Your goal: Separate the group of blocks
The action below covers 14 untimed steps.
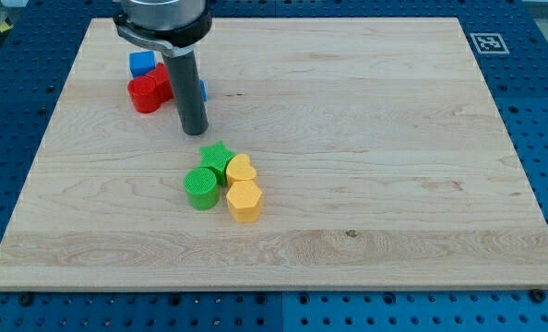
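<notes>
A tight group of blocks lies near the board's middle: a green star (217,157), a green cylinder (200,188), a yellow heart-like block (241,170) and a yellow hexagon (244,200), all touching. My tip (194,131) rests on the board just above and left of the green star, apart from it. A second cluster sits at the view's top left: a blue cube (142,63), a red cylinder (145,94), a red block (162,80) and a blue block (201,90) mostly hidden behind the rod.
The wooden board (394,138) lies on a blue perforated table. A fiducial marker (485,41) sits at the board's top right corner.
</notes>
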{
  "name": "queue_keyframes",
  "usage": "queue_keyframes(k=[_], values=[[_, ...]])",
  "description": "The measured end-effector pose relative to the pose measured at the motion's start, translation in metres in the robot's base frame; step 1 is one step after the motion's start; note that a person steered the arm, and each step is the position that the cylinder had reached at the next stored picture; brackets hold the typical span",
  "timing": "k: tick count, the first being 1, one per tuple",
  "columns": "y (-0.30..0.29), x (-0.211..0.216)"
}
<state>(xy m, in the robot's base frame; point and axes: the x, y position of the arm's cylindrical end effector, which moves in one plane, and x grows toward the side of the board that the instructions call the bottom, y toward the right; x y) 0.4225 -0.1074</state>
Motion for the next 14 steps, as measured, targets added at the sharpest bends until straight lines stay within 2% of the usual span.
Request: queue_keyframes(k=[1,2,3,5,7,8,9,10,14], values=[[0.003,0.003],[0.054,-0.001],[0.065,0.003],[-0.041,0.054],[-0.006,0.113],[0.004,0.131],[0.039,0.135],[0.051,0.132],[0.061,0.053]])
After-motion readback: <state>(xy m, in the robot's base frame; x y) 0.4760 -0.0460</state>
